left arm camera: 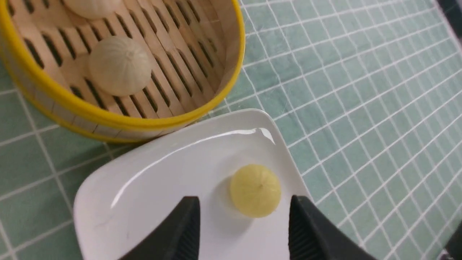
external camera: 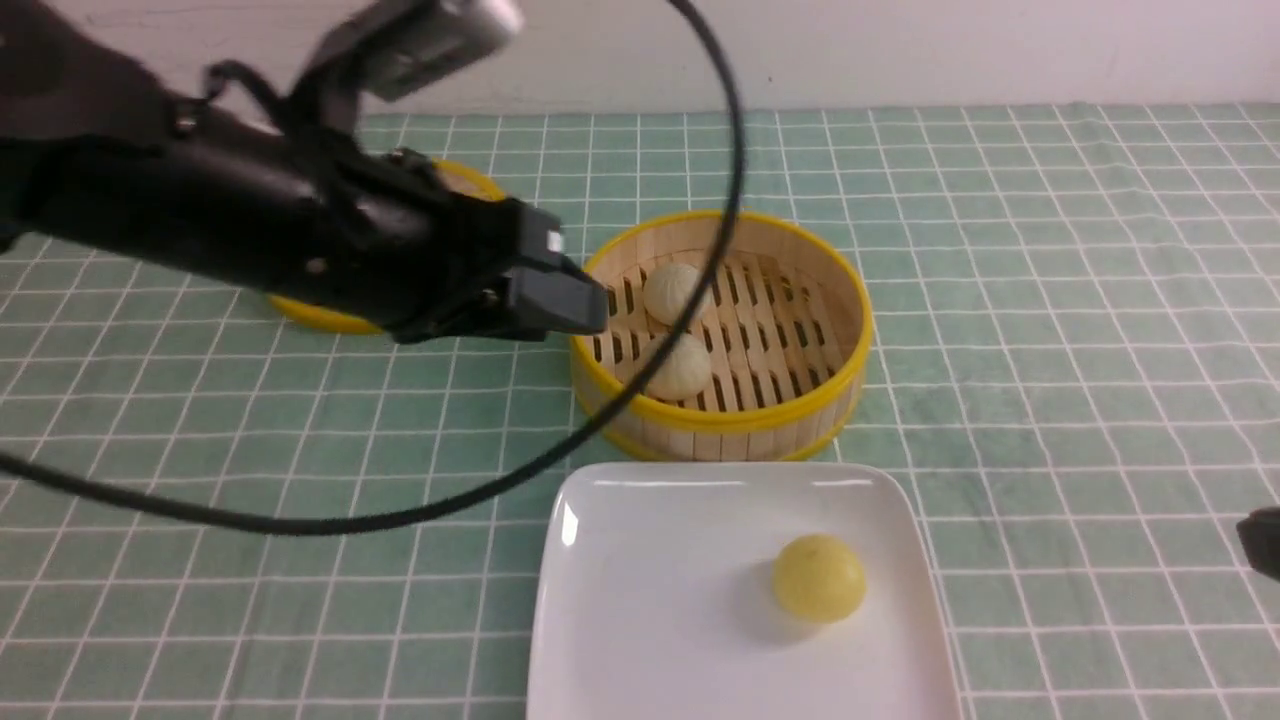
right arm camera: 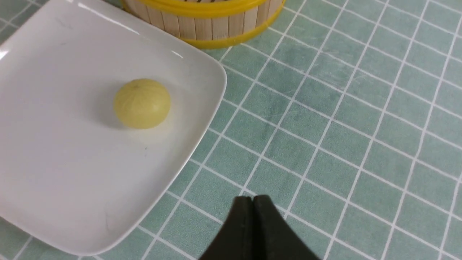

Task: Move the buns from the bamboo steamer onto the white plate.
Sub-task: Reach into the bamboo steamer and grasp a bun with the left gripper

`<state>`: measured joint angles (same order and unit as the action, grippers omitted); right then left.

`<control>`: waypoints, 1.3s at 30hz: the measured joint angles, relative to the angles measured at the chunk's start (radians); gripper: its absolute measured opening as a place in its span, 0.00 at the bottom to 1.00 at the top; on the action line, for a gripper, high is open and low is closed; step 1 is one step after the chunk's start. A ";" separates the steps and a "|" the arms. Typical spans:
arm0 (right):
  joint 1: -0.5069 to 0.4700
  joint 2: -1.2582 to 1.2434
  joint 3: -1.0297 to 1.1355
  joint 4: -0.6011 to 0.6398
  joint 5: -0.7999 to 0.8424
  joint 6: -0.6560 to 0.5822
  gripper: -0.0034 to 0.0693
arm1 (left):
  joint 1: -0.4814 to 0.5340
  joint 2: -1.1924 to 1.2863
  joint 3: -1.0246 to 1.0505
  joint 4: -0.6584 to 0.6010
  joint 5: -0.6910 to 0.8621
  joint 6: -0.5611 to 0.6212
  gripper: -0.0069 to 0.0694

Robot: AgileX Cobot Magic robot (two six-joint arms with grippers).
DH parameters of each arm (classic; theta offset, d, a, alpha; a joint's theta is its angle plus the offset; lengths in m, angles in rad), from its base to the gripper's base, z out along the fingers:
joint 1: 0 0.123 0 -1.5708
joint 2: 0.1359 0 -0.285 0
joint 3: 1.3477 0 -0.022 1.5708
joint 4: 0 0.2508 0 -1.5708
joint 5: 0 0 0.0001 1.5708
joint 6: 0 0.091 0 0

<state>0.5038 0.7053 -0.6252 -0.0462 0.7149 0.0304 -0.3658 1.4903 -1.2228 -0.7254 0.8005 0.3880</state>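
Observation:
Two cream-white buns [external camera: 675, 290] [external camera: 685, 368] lie in the bamboo steamer [external camera: 725, 422], one of them [left arm camera: 119, 65] large in the left wrist view. The yellow bun [external camera: 818, 577] rests on the white plate [external camera: 650, 600], toward its right side. My left gripper [external camera: 585, 300] hovers at the steamer's left rim. In its wrist view it [left arm camera: 243, 197] is open and empty, with the yellow bun [left arm camera: 255, 190] on the plate [left arm camera: 162, 180] below. My right gripper [right arm camera: 252, 198] is shut and empty over the cloth, right of the plate [right arm camera: 54, 162].
A green checked cloth [external camera: 1050, 300] covers the table. A flat yellow-rimmed lid [external camera: 470, 180] lies behind my left arm. A black cable [external camera: 720, 200] loops in front of the steamer. The right gripper's tip [external camera: 1262, 540] shows at the frame's right edge.

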 joint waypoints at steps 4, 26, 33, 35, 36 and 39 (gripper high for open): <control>0.000 -0.010 0.073 -0.001 -0.087 0.000 0.04 | -0.111 0.154 -0.146 0.179 -0.033 -0.113 0.56; 0.000 -0.014 0.087 -0.011 -0.138 0.000 0.06 | -0.230 0.553 -0.417 0.763 -0.124 -0.559 0.66; 0.000 -0.014 0.087 -0.011 -0.138 0.000 0.07 | -0.229 0.620 -0.417 0.710 -0.200 -0.560 0.62; 0.000 -0.014 0.087 -0.011 -0.138 0.000 0.07 | -0.229 0.625 -0.419 0.692 -0.198 -0.560 0.54; 0.000 -0.014 0.087 -0.011 -0.138 0.000 0.07 | -0.229 0.625 -0.421 0.683 -0.190 -0.560 0.48; 0.000 -0.014 0.087 -0.011 -0.138 0.000 0.08 | -0.229 0.609 -0.436 0.661 -0.143 -0.560 0.28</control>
<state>0.5038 0.6911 -0.5377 -0.0576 0.5764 0.0304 -0.5945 2.0990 -1.6590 -0.0641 0.6579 -0.1716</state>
